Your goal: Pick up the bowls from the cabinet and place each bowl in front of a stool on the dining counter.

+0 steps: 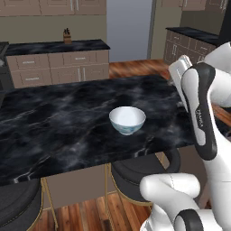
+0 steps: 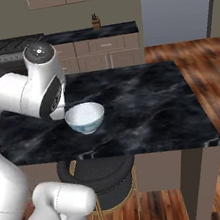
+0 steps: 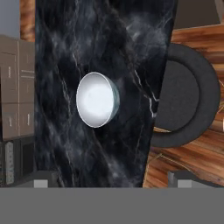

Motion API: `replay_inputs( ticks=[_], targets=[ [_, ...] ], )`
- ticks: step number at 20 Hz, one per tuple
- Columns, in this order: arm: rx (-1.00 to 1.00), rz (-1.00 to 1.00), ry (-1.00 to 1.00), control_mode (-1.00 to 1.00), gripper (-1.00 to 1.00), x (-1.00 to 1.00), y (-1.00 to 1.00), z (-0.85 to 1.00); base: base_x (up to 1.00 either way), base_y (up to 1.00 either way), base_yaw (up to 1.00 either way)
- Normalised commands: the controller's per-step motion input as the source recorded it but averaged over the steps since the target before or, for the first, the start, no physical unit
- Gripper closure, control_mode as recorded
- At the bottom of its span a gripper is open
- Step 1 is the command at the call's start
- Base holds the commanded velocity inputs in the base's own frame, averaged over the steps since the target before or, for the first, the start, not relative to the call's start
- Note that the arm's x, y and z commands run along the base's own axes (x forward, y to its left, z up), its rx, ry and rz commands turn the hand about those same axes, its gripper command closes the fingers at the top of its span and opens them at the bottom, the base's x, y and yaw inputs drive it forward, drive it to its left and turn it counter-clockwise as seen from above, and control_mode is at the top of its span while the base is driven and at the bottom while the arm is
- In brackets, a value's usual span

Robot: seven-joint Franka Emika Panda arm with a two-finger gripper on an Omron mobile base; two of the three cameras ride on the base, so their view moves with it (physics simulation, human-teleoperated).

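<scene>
White-and-blue bowl point(image 1: 127, 120) point(image 2: 85, 117) point(image 3: 97, 99) is sitting upright on the dining counter point(image 1: 63, 126) point(image 2: 147, 106) point(image 3: 65, 52), near its overhanging edge and directly in front of a stool point(image 1: 144, 173) point(image 2: 100, 177) point(image 3: 186, 96). Gripper point(image 3: 109, 178) is hovering above the bowl, not touching it; fingertips point(image 3: 43, 178) are standing wide apart, holding nothing.

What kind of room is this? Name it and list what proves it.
A rendered home kitchen with a dining island. Proof: the black marble dining counter with a bowl on it and a cushioned stool tucked beneath, beige drawer units along the back wall, and a knife block on their black top.
</scene>
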Motion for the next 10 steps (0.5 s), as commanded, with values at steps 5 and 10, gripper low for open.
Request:
replay_inputs(
  ticks=[5,10],
  targets=[
    [-0.01,0.13,-0.1,-1.0,-1.0,-0.18,-0.04,0.09,0.0,0.0,0.0],
    [0.0,0.14,-0.25,-1.0,-1.0,-0.33,-0.21,-0.09,0.0,0.0,0.0]
  ],
)
